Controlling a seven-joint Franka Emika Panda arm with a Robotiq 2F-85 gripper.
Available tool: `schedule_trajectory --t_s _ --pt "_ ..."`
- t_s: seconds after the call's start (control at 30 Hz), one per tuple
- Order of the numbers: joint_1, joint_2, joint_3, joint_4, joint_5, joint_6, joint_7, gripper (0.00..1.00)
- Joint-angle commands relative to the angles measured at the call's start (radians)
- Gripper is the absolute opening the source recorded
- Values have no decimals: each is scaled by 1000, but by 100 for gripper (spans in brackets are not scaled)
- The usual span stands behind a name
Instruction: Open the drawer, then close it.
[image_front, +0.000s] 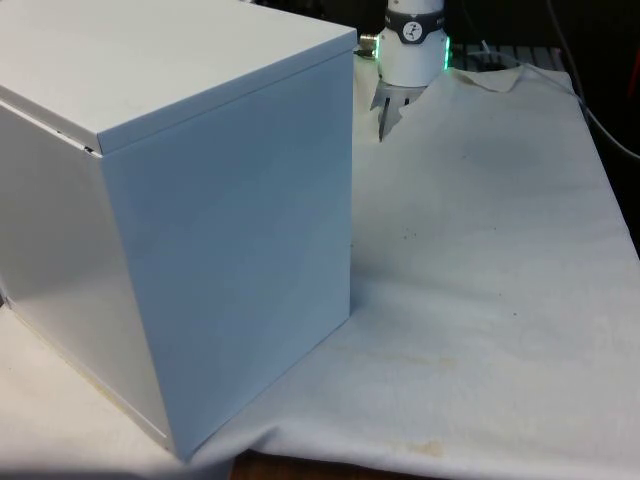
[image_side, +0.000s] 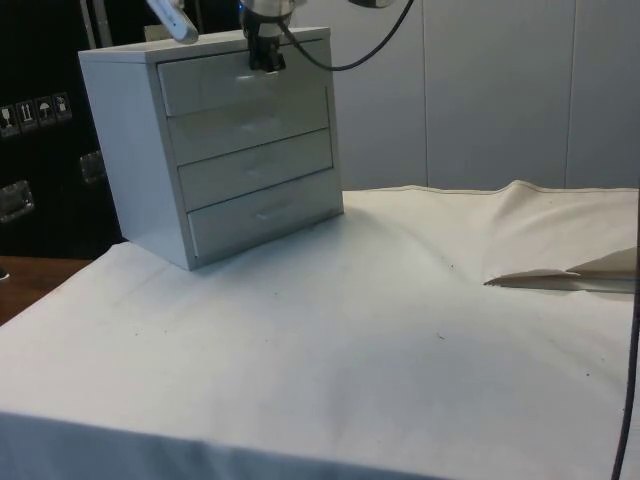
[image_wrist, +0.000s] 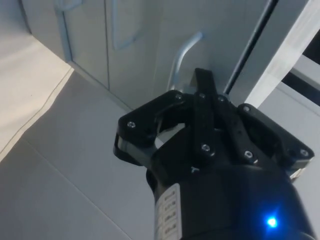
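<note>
A white chest of drawers (image_front: 220, 230) stands on the cloth with its back to the front view. From the side, several drawers show, stacked one above another; the top drawer (image_side: 215, 85) looks flush with the others. My gripper (image_side: 266, 66) hangs at the top drawer's front, near the chest's upper edge. In the wrist view the two black fingers (image_wrist: 202, 95) are pressed together with no gap. Their tips sit right beside the drawer's curved white handle (image_wrist: 182, 52), which is not between them. Behind the chest's far corner stands the arm's base.
The white cloth (image_side: 330, 330) covers the table in front of the drawers, with a raised fold (image_side: 560, 278) towards the side view's right. A black cable (image_side: 350, 62) hangs from the arm beside the chest's top. The table's wooden edge (image_side: 20, 285) shows past the cloth.
</note>
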Motion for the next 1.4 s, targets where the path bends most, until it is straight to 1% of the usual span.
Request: schedule_trajectory --t_s 0.0,0.03,0.07,0.23,0.37,0.6,0.63,0.67,0.77,0.9,0.93,0.97,1.23,1.27,1.3,1.37 --pt "-2 8 -1 11 -2 8 1 0" --pt "0 4 0 4 0 0 1 0" --pt "-2 8 -1 12 -3 6 3 0" --pt "2 1 0 6 -4 -3 9 0" --pt "2 3 1 8 0 -5 8 0" --pt "6 -30 4 -28 -10 -15 16 0" --pt "3 -18 3 -18 0 -8 11 0" --pt "6 -36 5 -34 -11 -17 17 0" --pt "7 -64 9 -61 -13 -24 20 0" --pt "8 -88 11 -85 -12 -31 19 0" --pt "6 -82 10 -81 0 -26 11 0" --pt "8 -95 12 -91 -12 -33 19 0" --pt "9 -150 16 -142 -11 -43 17 0" --pt "8 -137 13 -133 0 -34 11 0" --pt "9 -157 16 -148 -11 -44 17 0" --pt "8 -175 18 -164 -10 -48 16 0"
